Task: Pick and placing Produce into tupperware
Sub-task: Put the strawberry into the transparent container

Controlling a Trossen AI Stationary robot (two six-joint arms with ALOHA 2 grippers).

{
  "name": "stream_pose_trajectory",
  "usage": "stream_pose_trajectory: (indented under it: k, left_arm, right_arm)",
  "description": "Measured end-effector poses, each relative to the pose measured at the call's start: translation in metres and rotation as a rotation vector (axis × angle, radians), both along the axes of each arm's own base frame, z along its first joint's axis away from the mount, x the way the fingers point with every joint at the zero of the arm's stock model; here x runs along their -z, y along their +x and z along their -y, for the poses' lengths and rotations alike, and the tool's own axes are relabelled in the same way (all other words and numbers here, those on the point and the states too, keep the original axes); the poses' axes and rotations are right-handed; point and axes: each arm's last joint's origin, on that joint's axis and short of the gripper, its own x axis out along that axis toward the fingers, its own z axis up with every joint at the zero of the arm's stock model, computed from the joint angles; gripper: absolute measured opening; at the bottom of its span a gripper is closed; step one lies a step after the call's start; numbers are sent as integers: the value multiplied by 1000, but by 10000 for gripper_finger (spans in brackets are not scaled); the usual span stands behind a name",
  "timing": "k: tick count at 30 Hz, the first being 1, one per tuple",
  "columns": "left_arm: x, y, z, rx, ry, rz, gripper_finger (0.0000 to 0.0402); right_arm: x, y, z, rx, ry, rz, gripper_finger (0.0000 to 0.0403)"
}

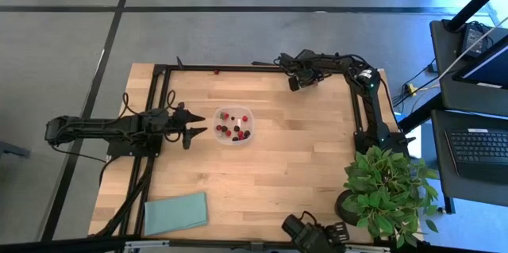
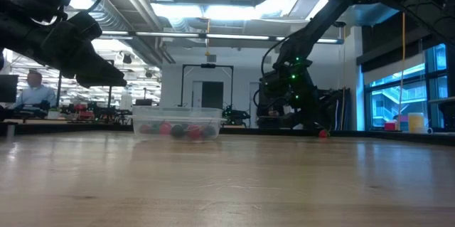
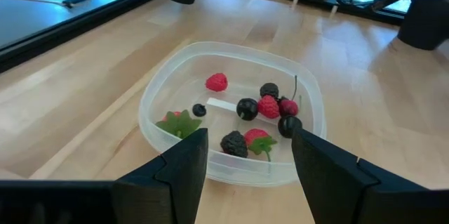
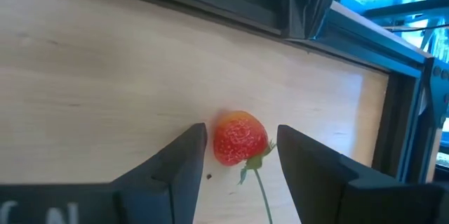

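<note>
Right pincer (image 4: 235, 155) open, jaws astride strawberry (image 4: 240, 138) at desk (image 1: 302, 150) far edge. Risk: round berry rolls or squirts out on closing.

Left pincer (image 3: 247, 155) open, empty, beside tupperware (image 3: 158, 94); could nudge it.

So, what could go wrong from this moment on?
1. The right gripper stands open around a strawberry lying on the table close to the frame rail. On closing, the round berry may slip or roll toward the rail.
2. Its thin stem may catch on a finger.
3. The left gripper hovers open at the tupperware rim; a bump could shift it and the berries inside.
</note>
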Motion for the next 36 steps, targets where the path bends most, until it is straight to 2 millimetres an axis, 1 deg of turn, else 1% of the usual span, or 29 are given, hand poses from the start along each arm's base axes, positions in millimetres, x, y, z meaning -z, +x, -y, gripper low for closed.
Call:
stream_pose_trajectory:
  k: [4, 11, 14, 20, 23, 32, 36]
  left_arm:
    - [0, 0, 0, 1, -1, 1, 199]
    - [0, 0, 0, 2, -1, 0, 199]
    - [0, 0, 0, 1, -1, -1, 199]
    - [0, 0, 0, 1, -1, -1, 199]
    - [0, 0, 0, 2, -1, -1, 199]
    - [0, 0, 0, 2, 0, -1, 199]
    - [0, 0, 0, 2, 2, -1, 199]
  right_arm:
    - [-1, -1, 1, 12, 32, 34, 184]
    - [2, -6, 2, 26, 39, 37, 182]
    - [5, -7, 1, 25, 40, 35, 169]
    - [8, -8, 0, 1, 49, 33, 120]
    - [9, -8, 0, -3, 55, 27, 102]
    - [10, -11, -2, 15, 75, 5, 101]
    - [10, -11, -2, -24, 95, -1, 94]
